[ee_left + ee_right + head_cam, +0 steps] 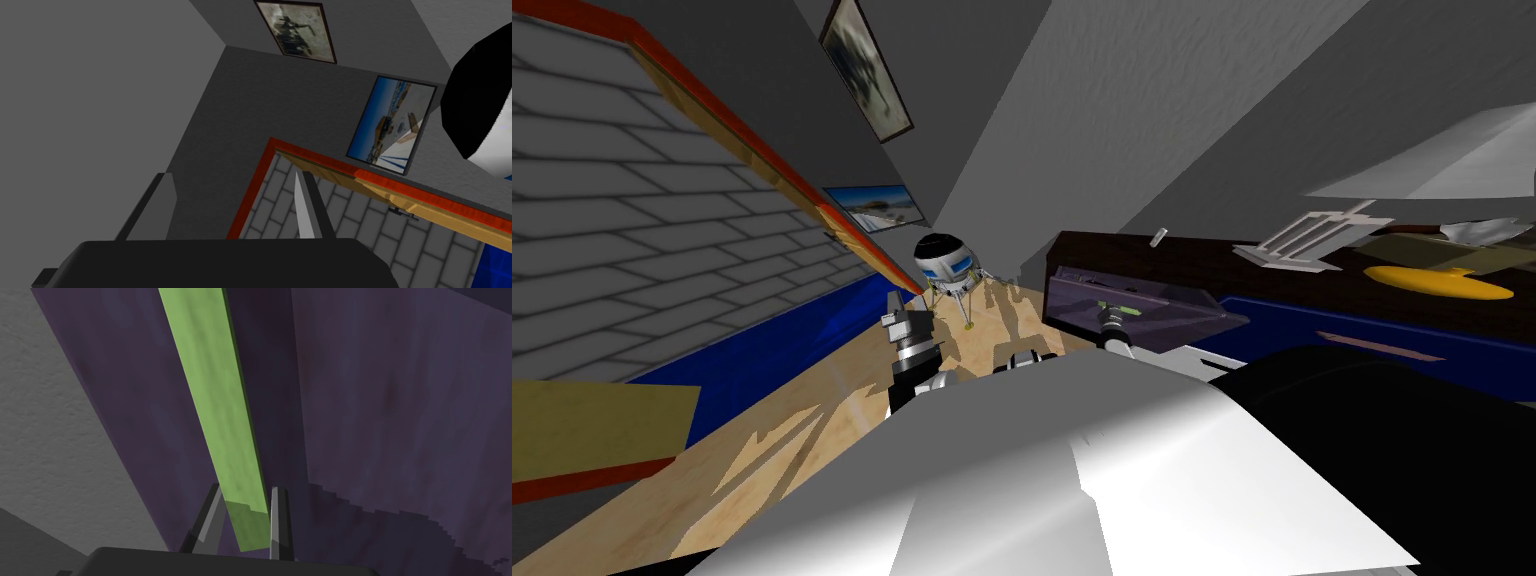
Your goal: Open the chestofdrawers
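The chest of drawers (1202,262) is a dark brown body at the right of the head view. A purple drawer front (1152,300) stands out from it, tilted toward me. Its green bar handle (215,398) runs across the purple front (390,413) and passes between the fingers of my right gripper (245,515), which is shut on the handle's near end. The head view shows that gripper (1114,316) small, at the green handle (1120,310). My left gripper (897,322) hangs to the left over the wooden floor; its fingers (306,207) are apart with nothing between them.
A small white and blue lander model (947,265) stands on the wooden floor (812,430) ahead. A red-edged panel (752,150) leans along the left. On the chest's top lie a white rack (1312,240) and a yellow object (1437,280). A blue surface (1312,345) lies at the right.
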Motion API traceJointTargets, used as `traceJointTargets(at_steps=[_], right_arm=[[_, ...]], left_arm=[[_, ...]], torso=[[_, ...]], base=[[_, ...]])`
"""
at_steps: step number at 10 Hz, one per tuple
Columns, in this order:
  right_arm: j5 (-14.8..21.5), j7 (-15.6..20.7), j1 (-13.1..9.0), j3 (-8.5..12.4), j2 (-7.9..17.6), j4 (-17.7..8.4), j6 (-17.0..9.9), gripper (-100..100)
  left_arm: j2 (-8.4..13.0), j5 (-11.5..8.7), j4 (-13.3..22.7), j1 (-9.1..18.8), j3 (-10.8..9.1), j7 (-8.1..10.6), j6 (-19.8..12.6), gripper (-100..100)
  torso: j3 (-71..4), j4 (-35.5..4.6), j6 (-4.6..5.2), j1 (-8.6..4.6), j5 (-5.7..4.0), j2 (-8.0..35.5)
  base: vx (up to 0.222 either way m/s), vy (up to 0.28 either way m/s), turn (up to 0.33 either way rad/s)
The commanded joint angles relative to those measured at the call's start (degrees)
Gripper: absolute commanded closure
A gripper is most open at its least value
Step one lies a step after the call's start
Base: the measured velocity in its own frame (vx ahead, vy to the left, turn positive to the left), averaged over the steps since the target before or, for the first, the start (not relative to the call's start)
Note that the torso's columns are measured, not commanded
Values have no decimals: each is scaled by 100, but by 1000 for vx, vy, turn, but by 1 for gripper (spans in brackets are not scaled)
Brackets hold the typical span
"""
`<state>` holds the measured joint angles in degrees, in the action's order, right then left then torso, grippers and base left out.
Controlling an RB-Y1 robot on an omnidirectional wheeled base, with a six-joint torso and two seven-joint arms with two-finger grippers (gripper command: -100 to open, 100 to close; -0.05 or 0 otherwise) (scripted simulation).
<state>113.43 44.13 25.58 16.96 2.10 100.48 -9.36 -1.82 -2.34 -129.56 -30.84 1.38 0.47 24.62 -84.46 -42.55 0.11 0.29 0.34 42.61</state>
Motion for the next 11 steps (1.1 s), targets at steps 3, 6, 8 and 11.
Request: traceJointTargets(at_steps=[3,6,8,11], right_arm=[[-5,-68,205,44,-23,294,221,-100],[-64,-78,349,187,-51,573,556,-100],[-123,-88,494,330,-79,851,851,-100],[-211,-103,710,545,-122,1269,1332,-100]], left_arm=[[0,0,0,0,0,0,0,0],[1,0,0,-3,-1,0,0,0],[1,0,0,-3,-1,0,1,0],[1,0,0,-3,-1,0,0,0]], torso=[[-9,-4,-5,-15,5,-18],[-32,29,-15,-37,-29,-64],[-14,26,-11,-27,-32,-36],[-7,11,-16,-3,-14,-19]], base=[[-74,66,-46],[62,14,-62],[71,17,-124],[71,34,-83]])
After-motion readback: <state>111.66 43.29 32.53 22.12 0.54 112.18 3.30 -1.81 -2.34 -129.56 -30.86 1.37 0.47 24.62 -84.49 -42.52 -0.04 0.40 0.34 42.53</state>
